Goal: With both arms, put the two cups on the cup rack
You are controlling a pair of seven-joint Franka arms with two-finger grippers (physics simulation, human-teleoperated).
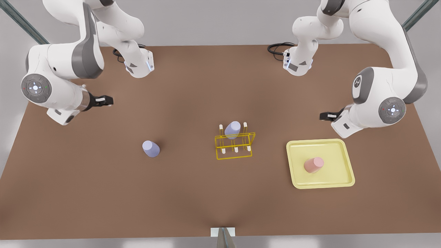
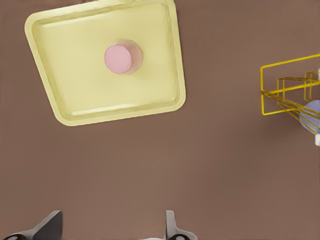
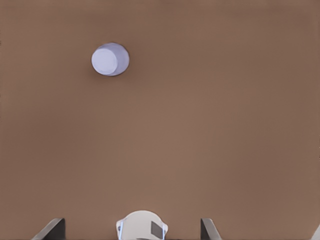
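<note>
One pale lavender cup [image 1: 151,148] [image 3: 110,59] stands upside down on the bare table, toward the front view's left. The soft pink cup [image 1: 314,164] [image 2: 123,57] stands upside down in the pale yellow tray [image 1: 330,151] [image 2: 75,75]. Between them is the yellow wire cup rack [image 1: 234,144] [image 2: 287,92], with another lavender cup [image 1: 232,130] [image 2: 311,116] on a back peg. My left gripper [image 1: 324,116] [image 2: 110,225] hovers open behind the tray. My right gripper [image 1: 106,100] [image 3: 131,227] hovers open, well behind the loose lavender cup.
The brown table [image 1: 193,193] runs wide around the rack. Both arm bases [image 1: 137,65] [image 1: 298,63] sit at the far edge with black cables. A small grey bracket [image 1: 223,234] stands at the near edge.
</note>
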